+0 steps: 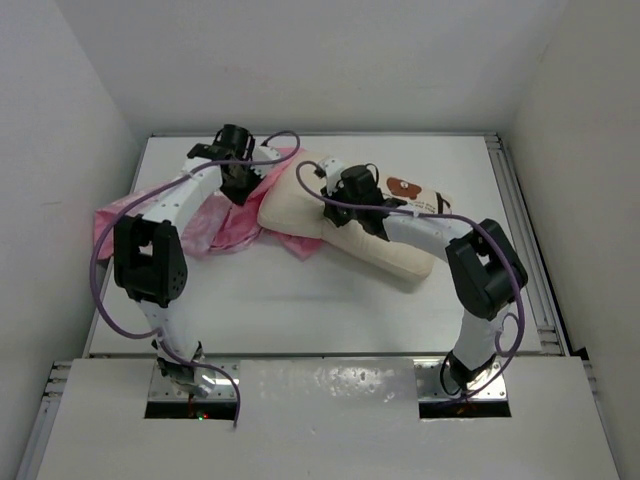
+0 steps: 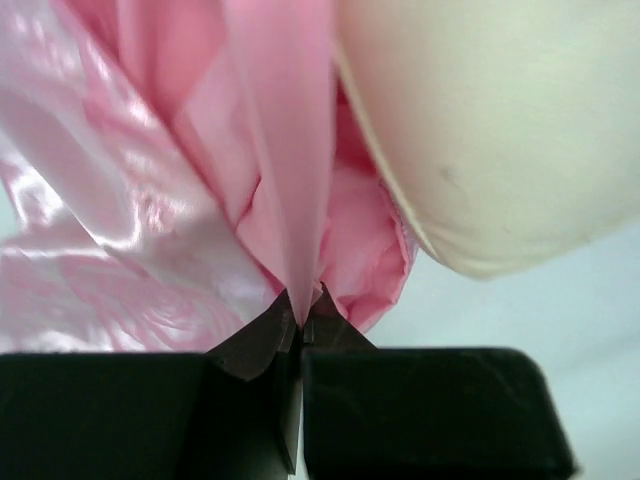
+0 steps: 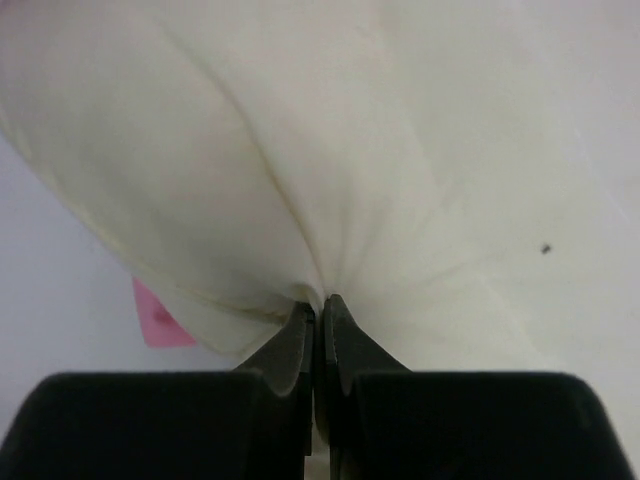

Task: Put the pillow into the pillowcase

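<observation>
Jaws on both arms are clenched on fabric, one pair on each task item.
The left jaws pinch a fold of the pink pillowcase [image 2: 150,200]; the right jaws pinch the cover of the cream pillow [image 3: 350,150]. The pillow lies toward the far side of the white bench [image 1: 300,300], its left end over the crumpled pillowcase spread out to the left.

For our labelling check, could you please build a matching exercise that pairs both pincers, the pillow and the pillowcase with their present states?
Things:
1 left pincer
2 right pincer
3 pillow
4 pillowcase

States:
A shut on cream fabric
B pink, crumpled, left of centre
C shut on a pink satin fold
D cream, lying diagonally, right of centre

Pairs: 1-C; 2-A; 3-D; 4-B
</observation>
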Controlling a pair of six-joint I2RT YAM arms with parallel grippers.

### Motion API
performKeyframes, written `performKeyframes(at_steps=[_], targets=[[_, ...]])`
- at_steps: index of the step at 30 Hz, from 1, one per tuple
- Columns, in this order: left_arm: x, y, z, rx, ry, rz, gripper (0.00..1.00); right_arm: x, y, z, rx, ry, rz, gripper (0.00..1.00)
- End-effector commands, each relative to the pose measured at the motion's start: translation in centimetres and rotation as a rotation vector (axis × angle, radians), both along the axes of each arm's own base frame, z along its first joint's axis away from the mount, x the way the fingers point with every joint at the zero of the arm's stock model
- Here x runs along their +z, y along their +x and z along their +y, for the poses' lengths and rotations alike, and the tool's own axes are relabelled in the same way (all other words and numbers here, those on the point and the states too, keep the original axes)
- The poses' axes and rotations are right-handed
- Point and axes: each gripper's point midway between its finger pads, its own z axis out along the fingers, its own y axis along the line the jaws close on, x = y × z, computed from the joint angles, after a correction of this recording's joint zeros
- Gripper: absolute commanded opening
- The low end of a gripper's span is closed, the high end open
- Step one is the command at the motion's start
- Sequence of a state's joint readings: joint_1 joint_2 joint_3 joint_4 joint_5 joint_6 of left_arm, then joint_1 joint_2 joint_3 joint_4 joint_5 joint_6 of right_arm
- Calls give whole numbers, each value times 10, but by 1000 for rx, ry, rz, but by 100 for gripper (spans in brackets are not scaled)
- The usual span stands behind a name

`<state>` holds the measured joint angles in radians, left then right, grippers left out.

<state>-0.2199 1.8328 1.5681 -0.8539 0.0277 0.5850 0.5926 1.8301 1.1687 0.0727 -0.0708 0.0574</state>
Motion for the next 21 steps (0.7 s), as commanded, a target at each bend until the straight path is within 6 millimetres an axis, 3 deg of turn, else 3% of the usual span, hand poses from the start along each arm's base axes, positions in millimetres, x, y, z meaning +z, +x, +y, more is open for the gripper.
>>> performKeyframes(at_steps=[1,8,10,15,18,21], targets=[[59,-17,-30,-214,-85,-31,0,82,45,12,-111,225,-144,0],[69,-59,-87,-503,-242,82,0,105,64,5,-201,315,-163,0],[73,-64,-104,-568,-291,80,0,102,67,11,-198,315,-152,0],[89,-79,-148,-707,-521,81,0,68,70,13,-242,325,-90,0],[77,-87,-148,-732,-516,115,0,61,87,-1,-345,384,-65,0],[65,-82,-136,-673,-465,123,0,76,103,-21,-441,481,-87,0]])
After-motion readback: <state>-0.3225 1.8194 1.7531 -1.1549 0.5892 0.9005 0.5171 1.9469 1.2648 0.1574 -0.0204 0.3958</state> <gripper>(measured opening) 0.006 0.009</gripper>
